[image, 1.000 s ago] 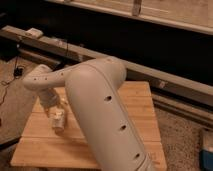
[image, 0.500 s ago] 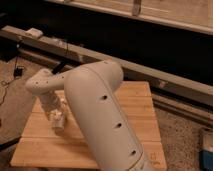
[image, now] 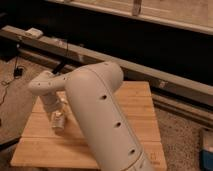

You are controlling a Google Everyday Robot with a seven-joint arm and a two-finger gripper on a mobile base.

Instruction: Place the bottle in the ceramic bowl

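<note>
While the claw (image: 56, 119) hangs low over the worktop's (image: 135, 107) left side — its grip cannot be told — the pale shape there looks like the bottle (image: 60, 123); the ceramic bowl is unseen, so it should find that first.

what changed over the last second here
The arm dipped slightly, and its wrist end shifted a little down. The gripper barely moved and stays low over the left of the wooden table. No taking hold or letting go shows. The table stayed as it was.
</note>
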